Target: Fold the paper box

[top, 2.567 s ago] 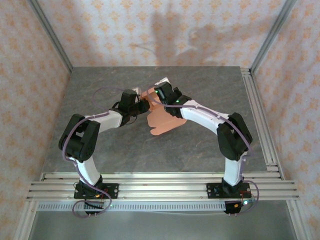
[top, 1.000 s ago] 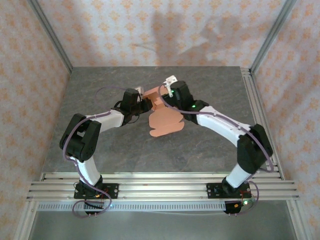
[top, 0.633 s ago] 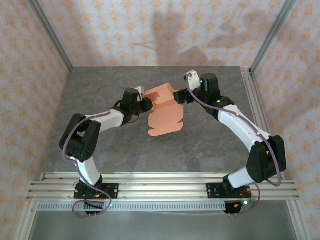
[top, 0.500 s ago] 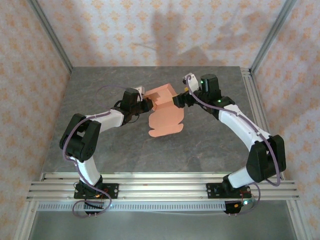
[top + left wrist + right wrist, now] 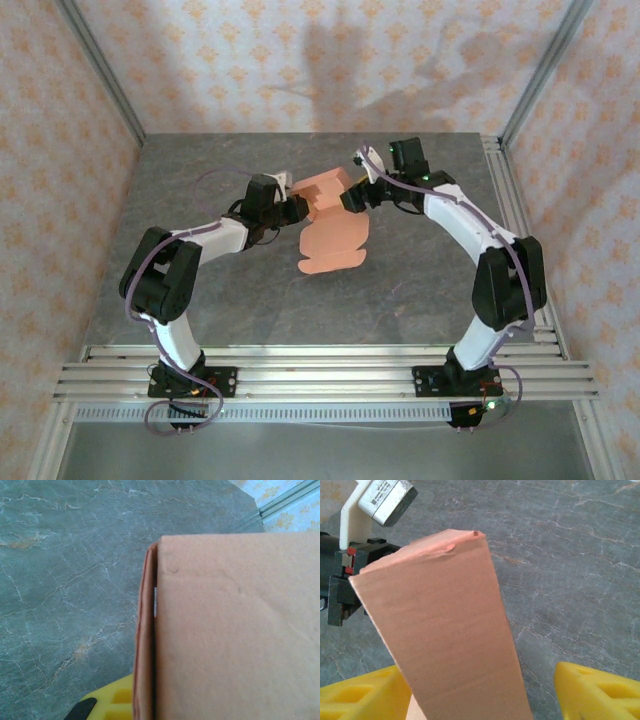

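Now we see the paper box near the middle of the counter, its far part folded up, its rounded flap lying flat toward the arm bases. Our left jaws are clenched on its left edge; our right jaws stand released, straddling its right end.

**Right arm's open jaws straddle the salmon-orange thin card box**
The right gripper, earlier above the fold, now straddles the box's right end, jaws spread.

No readable text, labels or numbers.
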Controlling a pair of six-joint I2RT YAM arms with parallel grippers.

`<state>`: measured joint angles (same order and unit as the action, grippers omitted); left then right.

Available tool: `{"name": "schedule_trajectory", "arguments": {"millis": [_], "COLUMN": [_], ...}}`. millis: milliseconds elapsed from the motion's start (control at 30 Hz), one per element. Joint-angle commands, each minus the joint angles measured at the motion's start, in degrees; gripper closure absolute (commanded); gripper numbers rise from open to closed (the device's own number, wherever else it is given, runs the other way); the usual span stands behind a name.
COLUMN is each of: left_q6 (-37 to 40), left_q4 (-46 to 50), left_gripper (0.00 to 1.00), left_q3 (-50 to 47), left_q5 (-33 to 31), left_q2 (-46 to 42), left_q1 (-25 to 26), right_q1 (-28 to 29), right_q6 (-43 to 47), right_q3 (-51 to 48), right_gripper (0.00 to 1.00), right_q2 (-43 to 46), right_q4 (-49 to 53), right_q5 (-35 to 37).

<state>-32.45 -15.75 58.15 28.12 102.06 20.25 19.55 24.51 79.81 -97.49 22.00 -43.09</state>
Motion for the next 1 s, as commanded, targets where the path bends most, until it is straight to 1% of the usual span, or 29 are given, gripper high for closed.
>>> {"name": "schedule_trajectory", "arguments": {"millis": [0,167,267,500,633,833,967], "left_q6": [1.4,-0.3,-1.1,-2.3,-2.6,-3.5,-3.5], "left_q4": [0.8,1.8,3.1,4.6,5.6,4.7,4.5], "left_gripper": [1.00,1.00,1.00,1.00,1.00,1.00,1.00], "left_q3": [1.5,3.0,4.4,5.4,5.7,5.4,5.0], "left_q5": [-0.3,-0.7,-0.9,-2.3,-3.1,-3.2,-3.3], "left_q2": [-1.9,-0.4,1.3,2.2,2.4,2.7,2.6], "left_q1": [0.2,0.2,0.1,0.1,0.1,0.1,0.1], "right_q1": [0.1,1.1,1.5,4.1,5.5,7.7,8.0], "right_q6": [1.7,0.8,-0.2,-0.5,-0.2,-0.5,-0.8], "right_q3": [2.6,0.4,-0.6,-1.4,-1.3,-1.4,-1.9], "right_gripper": [0.33,0.43,0.47,0.49,0.49,0.49,0.49], "right_q2": [-0.5,1.0,1.4,2.8,3.3,3.2,3.7], "right_q4": [3.1,0.8,-0.8,-2.0,-1.6,-1.4,-1.8], "right_q5": [-1.4,3.0,3.9,5.4,5.4,4.0,3.8]}}
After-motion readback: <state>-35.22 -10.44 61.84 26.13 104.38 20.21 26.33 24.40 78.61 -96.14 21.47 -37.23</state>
